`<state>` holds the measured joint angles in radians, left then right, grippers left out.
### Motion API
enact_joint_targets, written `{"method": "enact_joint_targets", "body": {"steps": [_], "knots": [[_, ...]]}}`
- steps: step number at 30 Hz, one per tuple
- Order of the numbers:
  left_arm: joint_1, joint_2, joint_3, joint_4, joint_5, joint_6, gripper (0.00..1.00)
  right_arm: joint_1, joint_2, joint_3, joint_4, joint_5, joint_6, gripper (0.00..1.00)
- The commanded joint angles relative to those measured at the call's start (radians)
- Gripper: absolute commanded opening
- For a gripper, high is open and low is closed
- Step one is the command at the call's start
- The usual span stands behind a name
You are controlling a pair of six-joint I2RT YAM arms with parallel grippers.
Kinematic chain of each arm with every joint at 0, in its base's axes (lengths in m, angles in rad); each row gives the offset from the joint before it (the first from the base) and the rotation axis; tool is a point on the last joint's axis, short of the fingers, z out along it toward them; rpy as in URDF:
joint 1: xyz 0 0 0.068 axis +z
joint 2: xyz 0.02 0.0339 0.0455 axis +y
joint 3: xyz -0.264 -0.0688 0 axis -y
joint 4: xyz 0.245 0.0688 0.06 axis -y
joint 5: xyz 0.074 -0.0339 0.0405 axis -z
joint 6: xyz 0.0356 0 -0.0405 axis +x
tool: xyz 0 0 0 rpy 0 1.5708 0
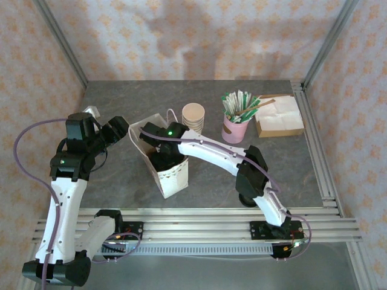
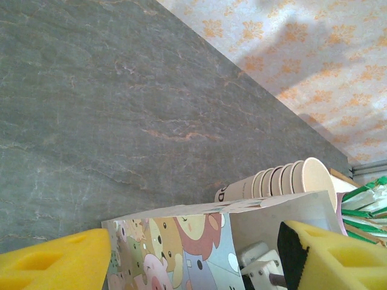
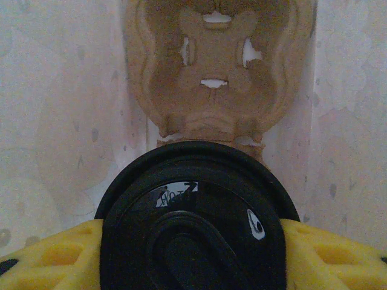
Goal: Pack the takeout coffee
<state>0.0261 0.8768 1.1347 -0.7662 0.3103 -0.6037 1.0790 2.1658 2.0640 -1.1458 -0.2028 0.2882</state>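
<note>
Gripping the takeout coffee (image 3: 193, 232) between them, the right fingers (image 3: 42, 257) sit inside the white paper bag (image 1: 174, 177); the left fingers (image 2: 54, 266) gape, nothing between them.

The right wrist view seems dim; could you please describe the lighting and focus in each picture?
Right wrist: dim, warm light inside the paper bag, takeout coffee slightly soft. Left wrist: bright, tabletop sharp, yellow fingers blurred. Top external: even light, soft arm shadows on the back wall.

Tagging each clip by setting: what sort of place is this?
Likely a mock café counter inside a lab robot cell: a stack of lidless paper cups, a pink cup of stirrers and packets, and aluminium framing with wallpapered panels.
</note>
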Motion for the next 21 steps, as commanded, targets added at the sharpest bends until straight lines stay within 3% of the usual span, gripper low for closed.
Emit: {"method": "enact_joint_targets", "body": {"steps": [1,7,15,21], "knots": [[-0.003,-0.008,-0.007,0.01,0.007,0.0,0.74,0.031,0.142,-0.133,-0.1,-0.07,0.023,0.51],[-0.004,-0.009,-0.007,0.01,0.008,-0.001,0.74,0.031,0.121,-0.104,-0.103,-0.054,0.028,0.53],[-0.006,-0.007,-0.009,0.009,0.007,0.001,0.74,0.031,0.117,0.141,-0.239,0.05,0.02,0.77],[-0.008,-0.009,-0.012,0.009,0.006,-0.001,0.74,0.031,0.11,0.186,-0.266,0.061,0.031,0.95]]}}
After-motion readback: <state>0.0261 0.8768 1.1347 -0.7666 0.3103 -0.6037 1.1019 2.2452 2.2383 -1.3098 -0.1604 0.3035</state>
